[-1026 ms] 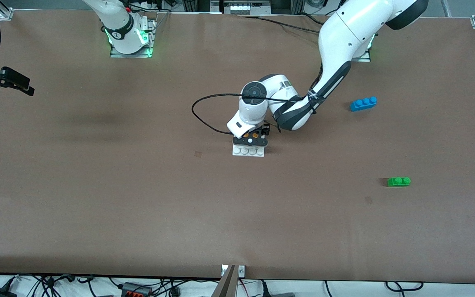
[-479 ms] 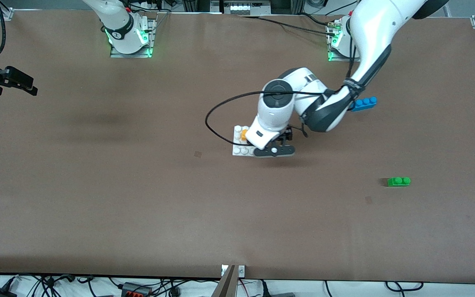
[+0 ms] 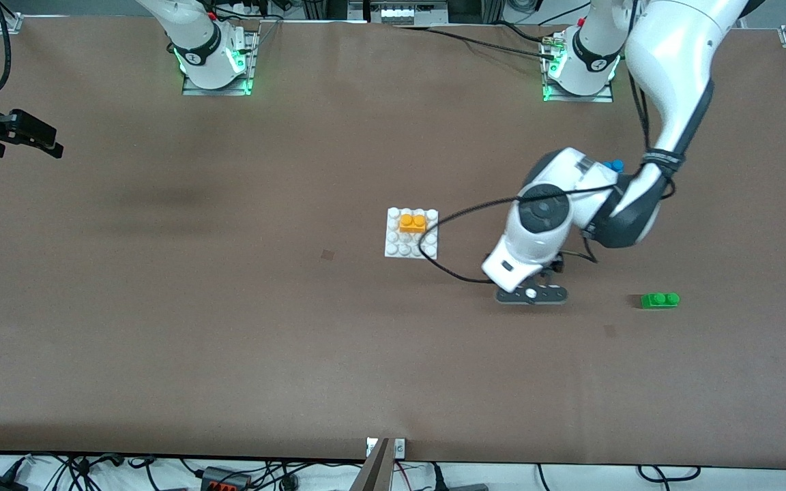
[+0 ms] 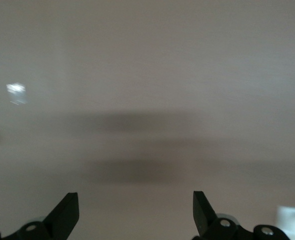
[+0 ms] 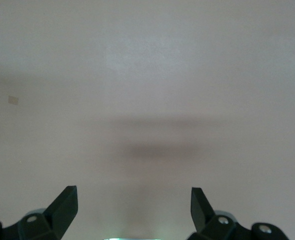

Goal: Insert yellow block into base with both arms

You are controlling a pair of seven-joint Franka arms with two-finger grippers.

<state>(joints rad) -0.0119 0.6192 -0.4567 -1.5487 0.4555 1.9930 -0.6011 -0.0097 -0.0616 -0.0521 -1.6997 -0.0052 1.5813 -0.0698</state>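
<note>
Yellow block (image 3: 412, 223) on base (image 3: 393, 249), long axis across the table.

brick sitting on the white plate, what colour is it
Orange-yellow: the yellow block on the base, best seen in the front view.
</note>
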